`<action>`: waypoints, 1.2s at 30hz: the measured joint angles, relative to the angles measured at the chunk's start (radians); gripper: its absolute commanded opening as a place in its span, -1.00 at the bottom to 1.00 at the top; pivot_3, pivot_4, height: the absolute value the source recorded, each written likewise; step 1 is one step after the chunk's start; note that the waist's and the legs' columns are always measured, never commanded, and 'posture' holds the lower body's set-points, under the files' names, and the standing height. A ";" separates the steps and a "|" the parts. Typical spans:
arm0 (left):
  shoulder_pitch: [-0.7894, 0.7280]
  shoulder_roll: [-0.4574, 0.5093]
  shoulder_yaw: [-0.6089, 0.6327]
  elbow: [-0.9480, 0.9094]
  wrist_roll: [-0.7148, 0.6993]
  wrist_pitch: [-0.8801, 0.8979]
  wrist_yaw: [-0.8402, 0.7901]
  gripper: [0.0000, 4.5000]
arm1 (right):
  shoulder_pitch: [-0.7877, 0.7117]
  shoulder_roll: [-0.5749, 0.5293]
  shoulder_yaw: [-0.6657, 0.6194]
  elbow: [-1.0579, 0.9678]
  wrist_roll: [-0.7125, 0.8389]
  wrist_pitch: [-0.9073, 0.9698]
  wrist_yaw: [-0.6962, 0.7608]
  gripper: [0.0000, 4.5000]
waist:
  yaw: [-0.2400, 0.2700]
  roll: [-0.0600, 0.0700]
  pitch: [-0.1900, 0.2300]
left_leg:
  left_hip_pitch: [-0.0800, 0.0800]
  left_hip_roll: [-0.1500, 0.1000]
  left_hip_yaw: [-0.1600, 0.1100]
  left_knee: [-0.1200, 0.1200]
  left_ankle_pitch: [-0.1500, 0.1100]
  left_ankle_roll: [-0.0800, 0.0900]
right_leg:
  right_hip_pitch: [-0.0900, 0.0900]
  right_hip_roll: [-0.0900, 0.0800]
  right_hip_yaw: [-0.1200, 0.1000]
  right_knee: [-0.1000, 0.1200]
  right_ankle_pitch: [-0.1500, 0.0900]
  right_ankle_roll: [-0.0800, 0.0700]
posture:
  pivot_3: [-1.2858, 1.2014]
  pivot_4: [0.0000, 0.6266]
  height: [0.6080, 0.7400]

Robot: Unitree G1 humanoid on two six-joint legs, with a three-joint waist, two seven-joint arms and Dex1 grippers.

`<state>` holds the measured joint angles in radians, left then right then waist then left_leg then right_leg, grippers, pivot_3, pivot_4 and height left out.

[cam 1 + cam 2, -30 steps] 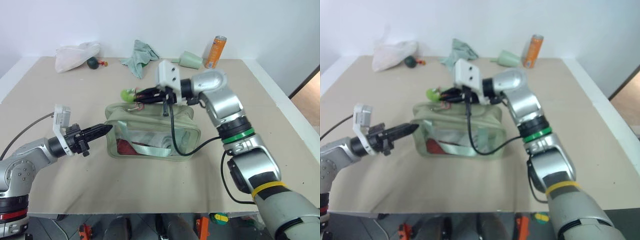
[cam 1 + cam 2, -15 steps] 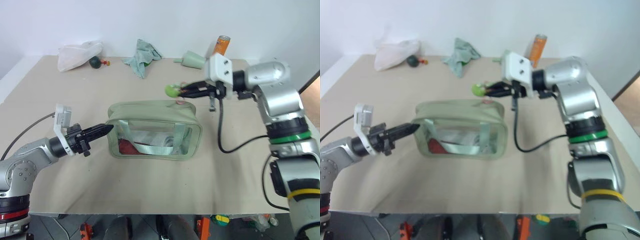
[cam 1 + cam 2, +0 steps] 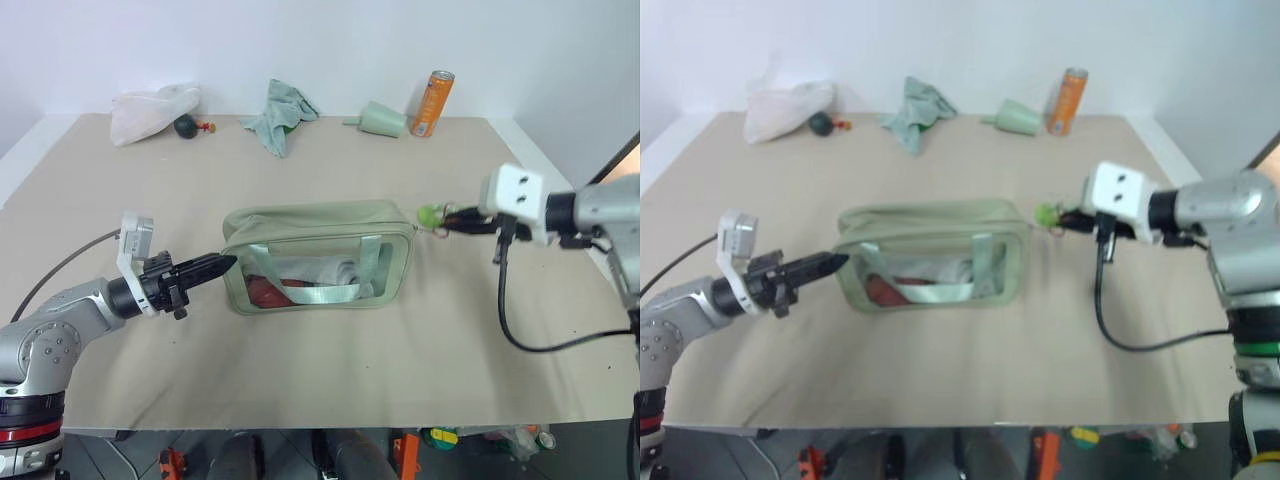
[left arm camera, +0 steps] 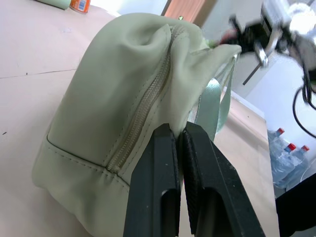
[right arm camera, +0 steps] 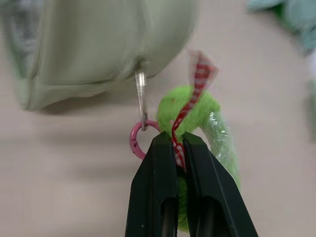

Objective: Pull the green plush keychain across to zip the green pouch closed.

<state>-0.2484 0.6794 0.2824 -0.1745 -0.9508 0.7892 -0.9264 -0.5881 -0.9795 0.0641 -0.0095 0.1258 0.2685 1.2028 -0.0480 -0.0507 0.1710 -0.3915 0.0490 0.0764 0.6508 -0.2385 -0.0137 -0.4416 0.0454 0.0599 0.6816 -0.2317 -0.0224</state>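
The beige counter [image 3: 300, 400] carries the green pouch [image 3: 320, 255] near its middle, clear panel facing the robot. At the pouch's left end, the left end effector [image 3: 222, 263] pinches the fabric with its fingers pressed together. Just off the pouch's right end, the right end effector [image 3: 447, 220] is clamped on the green plush keychain [image 3: 429, 214], whose pink ring [image 5: 136, 139] hooks the zipper pull. An orange can [image 3: 432, 103] stands far behind the pouch.

L pincer [image 3: 226, 263] clamped, arm level; R pincer [image 3: 447, 220] clamped, arm out to right.
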 measured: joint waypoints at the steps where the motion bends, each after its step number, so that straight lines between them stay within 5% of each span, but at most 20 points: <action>1: -0.001 0.001 0.001 0.002 0.000 0.000 0.000 -1.00 | 0.034 0.046 0.012 -0.019 0.008 0.024 -0.024 -0.98 | -0.002 -0.001 0.000 | 0.001 0.002 0.001 0.000 0.000 -0.001 | 0.000 0.001 0.000 0.000 0.000 0.000 | 0.03 -0.52 1.00; 5: -0.002 0.003 -0.001 0.004 0.000 0.004 -0.002 -1.00 | 0.127 0.243 0.066 -0.034 0.017 0.064 -0.133 -0.98 | -0.006 0.001 0.000 | 0.002 0.003 0.000 0.000 0.002 -0.004 | 0.000 0.003 0.000 0.003 0.001 0.000 | 0.03 -0.52 1.00; 16: -0.027 0.010 0.011 0.032 -0.013 0.048 0.033 -1.00 | 0.101 0.245 0.003 0.027 0.084 0.123 -0.127 0.64 | -0.006 0.000 -0.001 | 0.003 0.006 0.000 -0.001 0.002 -0.004 | 0.000 0.007 0.000 0.002 0.002 -0.002 | 0.03 -0.52 1.00; 17: -0.029 0.010 0.012 0.036 -0.016 0.051 0.036 -0.65 | 0.101 0.233 -0.008 0.027 0.091 0.127 -0.120 0.82 | -0.006 0.000 -0.001 | 0.003 0.006 0.000 -0.001 0.002 -0.004 | 0.000 0.007 0.000 0.002 0.001 -0.003 | 0.03 -0.52 1.00; 18: -0.033 0.010 0.014 0.040 -0.021 0.063 0.045 -0.53 | 0.100 0.225 -0.028 0.027 0.102 0.131 -0.119 0.96 | -0.006 0.000 -0.001 | 0.002 0.006 0.000 -0.001 0.002 -0.004 | 0.000 0.007 0.000 0.002 0.001 -0.003 | 0.03 -0.52 1.00; 26: -0.046 0.012 0.045 0.060 -0.030 0.088 0.084 0.68 | 0.132 0.112 -0.243 -0.014 0.345 0.291 -0.020 1.00 | 0.002 0.000 0.000 | 0.001 0.003 0.000 -0.001 0.001 -0.004 | -0.001 0.004 0.000 0.001 0.001 -0.002 | 0.03 -0.52 1.00; 36: 0.093 0.088 0.215 0.123 0.005 0.043 0.112 0.68 | 0.300 0.097 -0.488 -0.125 0.548 0.468 -0.095 1.00 | -0.001 0.001 0.000 | 0.002 0.003 0.000 -0.004 0.001 -0.004 | -0.001 0.004 0.000 0.001 0.000 -0.002 | 0.03 -0.52 1.00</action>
<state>-0.1556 0.7673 0.4973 -0.0518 -0.9456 0.8323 -0.8143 -0.2881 -0.8828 -0.4236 -0.1348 0.6734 0.7362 1.1079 -0.0491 -0.0502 0.1714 -0.3893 0.0518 0.0767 0.6473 -0.2372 -0.0175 -0.4422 0.0490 0.0598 0.6822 -0.2318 -0.0240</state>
